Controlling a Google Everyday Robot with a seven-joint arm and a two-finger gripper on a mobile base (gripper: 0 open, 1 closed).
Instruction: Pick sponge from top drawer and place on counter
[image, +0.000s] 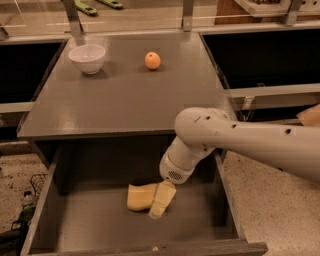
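Note:
The pale yellow sponge (138, 196) lies on the flat bottom of the open top drawer (90, 225), near its middle. My gripper (160, 201) reaches down into the drawer from the right and sits right against the sponge's right side, touching it. The white arm (235, 137) crosses over the drawer's right wall and hides part of the counter's front right corner. The grey counter (120, 95) lies above and behind the drawer.
A white bowl (87, 58) stands at the counter's back left and an orange fruit (152, 60) at its back middle. Black recessed areas (260, 55) flank the counter. The drawer's thick side wall closes in on the gripper's right.

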